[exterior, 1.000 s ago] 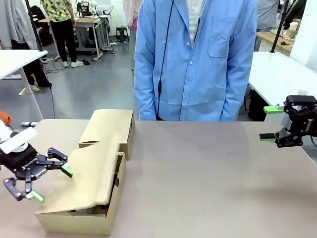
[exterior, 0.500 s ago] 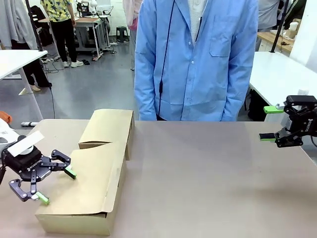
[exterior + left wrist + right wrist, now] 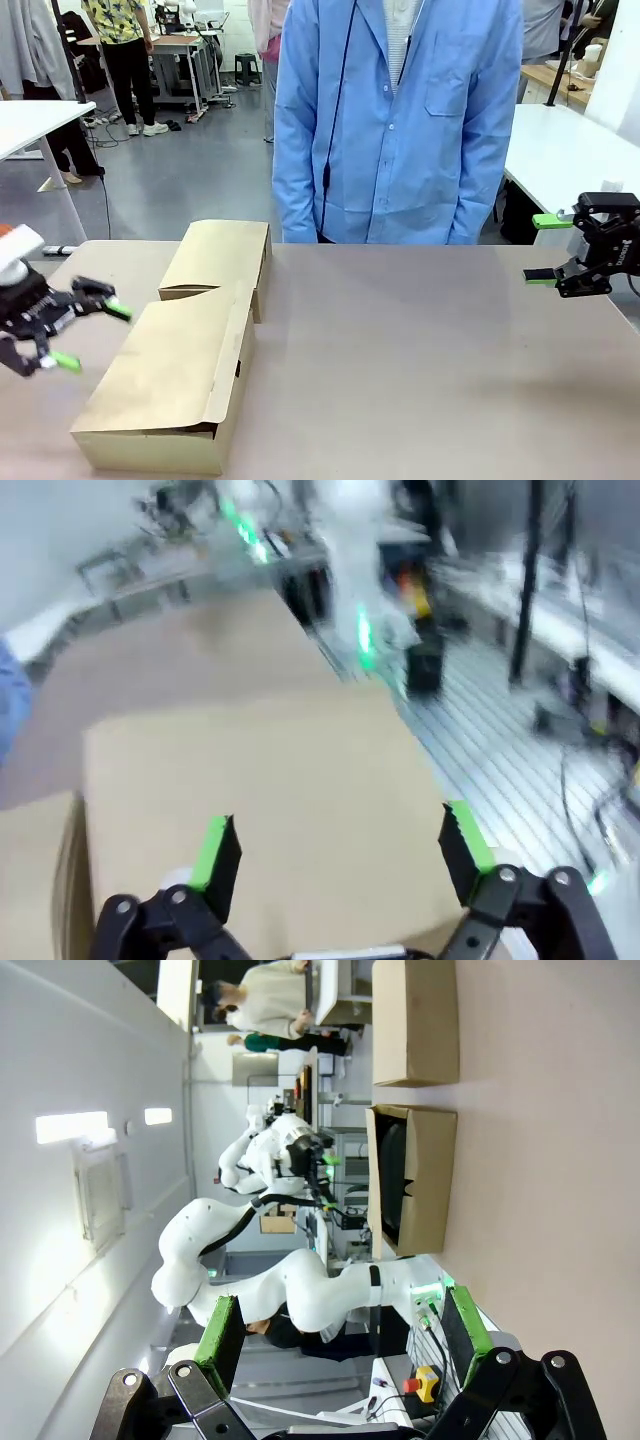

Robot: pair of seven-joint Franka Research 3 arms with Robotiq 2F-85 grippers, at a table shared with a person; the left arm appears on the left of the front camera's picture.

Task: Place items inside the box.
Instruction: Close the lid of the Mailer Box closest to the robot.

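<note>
No readable text anywhere. Small white print on the right tool (image 3: 553,247) body in front view, too tiny to make out. Cardboard box (image 3: 180,375) plain, no label or print seen. Left wrist view blurred, nothing legible there either.

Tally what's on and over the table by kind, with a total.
Cardboard boxes: 2, a near box with its flap down and a far box.
Robot hands: 2, the left hand and the right hand, both open.
Total: 4
</note>
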